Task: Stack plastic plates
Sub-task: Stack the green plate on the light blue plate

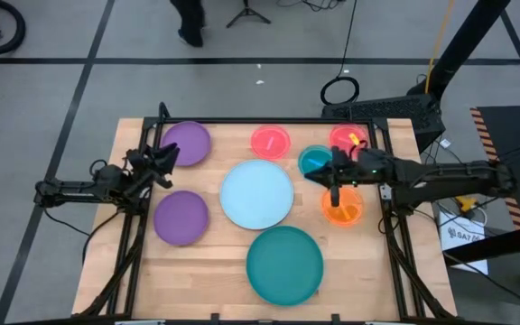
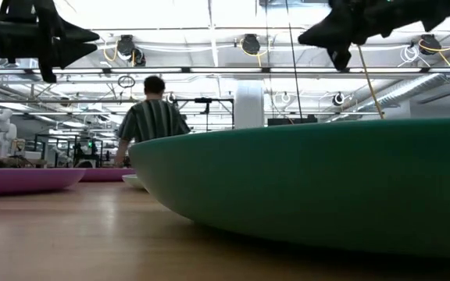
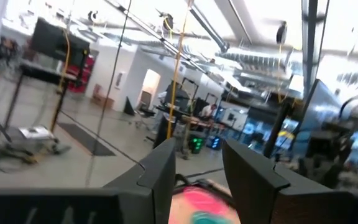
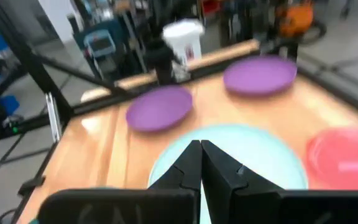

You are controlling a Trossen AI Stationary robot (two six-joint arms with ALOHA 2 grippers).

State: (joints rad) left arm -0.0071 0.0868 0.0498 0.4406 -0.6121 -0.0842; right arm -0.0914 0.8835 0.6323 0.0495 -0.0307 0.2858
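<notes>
Eight plates are shown lying singly on the wooden desk (image 1: 134,271); none is stacked yet. The light blue plate (image 1: 256,194) occupies the centre, with the large teal plate (image 1: 284,264) at the near edge just beside it. Two purple plates (image 1: 186,143) (image 1: 181,218) lie on the left side, two pink plates (image 1: 270,142) (image 1: 348,139) along the far edge, and the small blue plate (image 1: 314,161) and the orange plate (image 1: 342,207) on the right side.

The right gripper (image 1: 334,191) is seen raised above the desk, over the gap between the small blue plate and the orange plate, its fingers (image 4: 191,163) pressed together and holding nothing. The left gripper (image 1: 166,162) is held above the desk between the two purple plates, its fingers (image 3: 160,171) spread apart and empty.

The relation governing the coming move is judged to be this: the orange plate lies directly below and just nearward of the right gripper, and the small blue plate just beyond it, so both fall to the right arm, whose fingers would have to part before any rim is taken. The purple plates flank the left gripper on either side and fall to the left arm. Being round, the plates offer no preferred axis of approach.

A person (image 2: 151,119) is visible in the room beyond the desk.
</notes>
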